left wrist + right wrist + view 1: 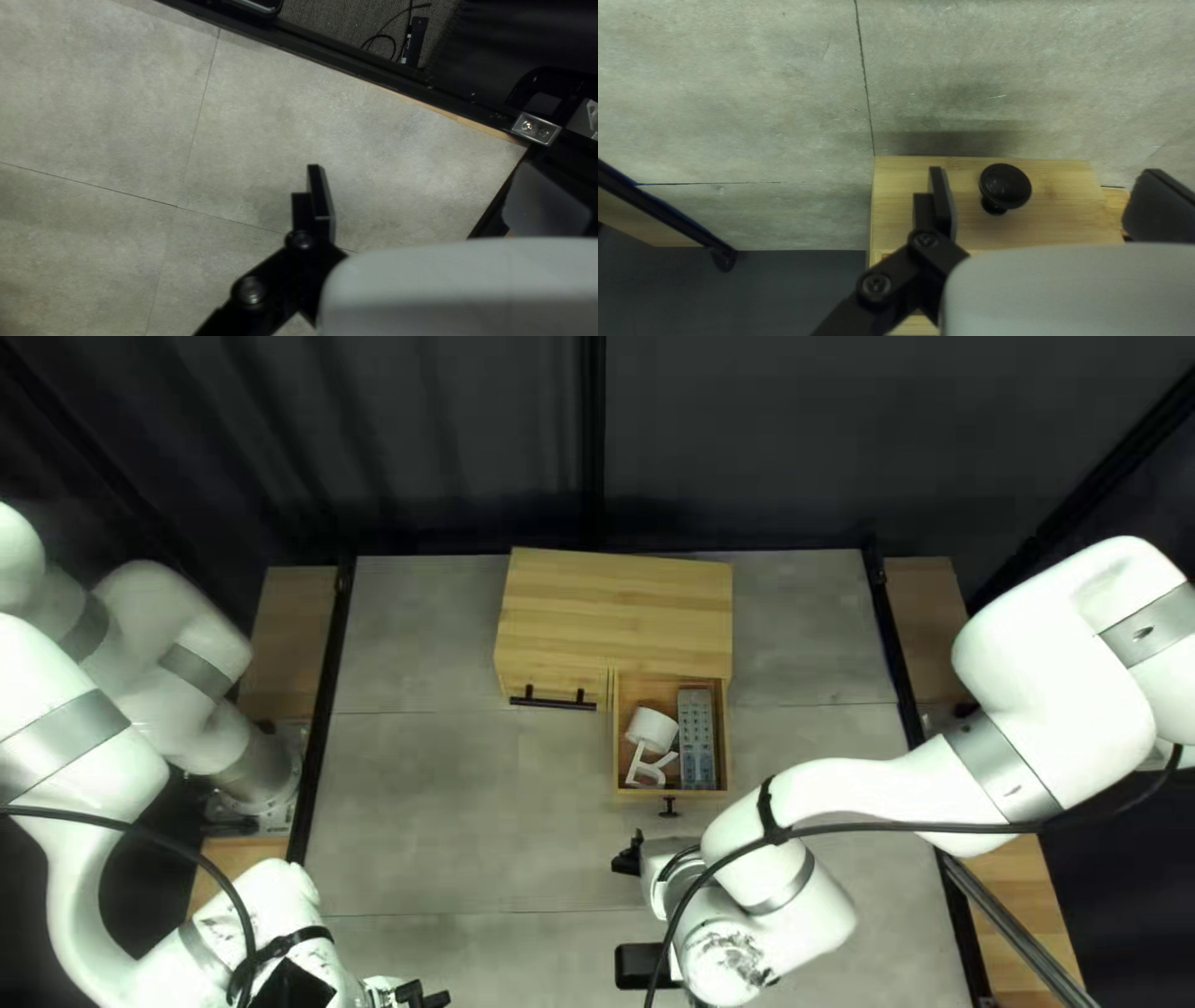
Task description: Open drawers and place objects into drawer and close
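A wooden cabinet (616, 604) stands at the table's far side, its right drawer (726, 759) pulled out. Inside lie a white roll (649, 728), a white R-shaped piece (646, 768) and a grey remote (697, 741). My right gripper (632, 911) is in front of the drawer, on the near side. In the right wrist view my right gripper (1047, 180) stands open, with the black knob (1004, 186) ahead between its fingers, apparently untouched. At the bottom of the top left view is my left gripper (423, 996); in its wrist view the left gripper (423, 183) is open over bare tabletop.
The cabinet's left front has a long black bar handle (552, 701) and sits flush. Black rails edge the table (436, 809), one seen as a dark rail (349, 68) ahead of the left gripper. My right forearm crosses the table's near right part.
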Controlling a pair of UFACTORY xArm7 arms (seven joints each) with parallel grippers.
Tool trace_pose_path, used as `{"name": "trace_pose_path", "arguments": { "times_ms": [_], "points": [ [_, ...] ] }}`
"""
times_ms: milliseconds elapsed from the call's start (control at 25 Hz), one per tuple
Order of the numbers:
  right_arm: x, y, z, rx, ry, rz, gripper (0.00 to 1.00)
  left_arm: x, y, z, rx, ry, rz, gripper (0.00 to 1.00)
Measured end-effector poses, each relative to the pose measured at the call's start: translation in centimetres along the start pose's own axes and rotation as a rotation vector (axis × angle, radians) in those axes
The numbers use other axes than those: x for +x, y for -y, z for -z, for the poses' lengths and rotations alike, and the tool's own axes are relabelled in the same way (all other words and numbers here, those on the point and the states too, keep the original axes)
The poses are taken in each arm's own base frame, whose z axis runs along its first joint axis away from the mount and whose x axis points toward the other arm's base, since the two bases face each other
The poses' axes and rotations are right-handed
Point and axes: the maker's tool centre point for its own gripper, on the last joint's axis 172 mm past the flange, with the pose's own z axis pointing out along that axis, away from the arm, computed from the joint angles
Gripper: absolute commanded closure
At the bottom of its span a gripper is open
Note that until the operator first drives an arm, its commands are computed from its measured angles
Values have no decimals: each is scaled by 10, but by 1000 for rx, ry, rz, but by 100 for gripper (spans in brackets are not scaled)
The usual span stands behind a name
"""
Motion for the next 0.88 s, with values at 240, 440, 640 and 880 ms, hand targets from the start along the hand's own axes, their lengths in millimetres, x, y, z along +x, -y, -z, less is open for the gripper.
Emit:
{"name": "trace_pose_path", "arguments": {
  "times_ms": [240,440,640,880],
  "points": [
    [2,0,-11,31,-18,-3,0,0,0,0,0,0,0,0],
    [0,-1,-17,42,-17,0,0,0,0,0,0,0,0,0],
    [-2,0,-21,50,-12,3,0,0,0,0,0,0,0,0],
    [-8,2,-22,50,1,8,0,0,0,0,0,0,0,0]
  ]
}}
